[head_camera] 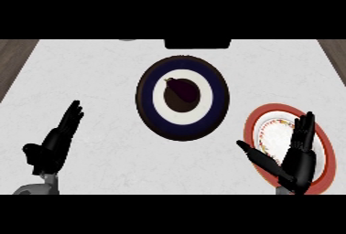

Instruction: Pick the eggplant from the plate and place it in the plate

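- eggplant: one piece, dark purple, almost black. you find it lying in the middle of the dark plate, stem end toward the upper left. nothing touches it.
- dark plate: round, navy band around a white ring, dark outer rim. it sits on the counter near the middle of your view, toward the far side, well apart from both hands.
- red plate: round, red rim, white centre with a thin patterned ring. it lies to the right and nearer to you than the dark plate, close beside it but not touching. it holds no food.
- right hand: black, fingers straight and apart, pointing away from you, thumb spread out to the left. it shows over the red plate and covers part of its white centre. it holds nothing.
- left hand: black, fingers straight and together, tilted up to the right. you see it at the left of the counter, well apart from both plates, holding nothing.
- counter: pale, lightly marbled top, with wood showing at the far left and right corners.
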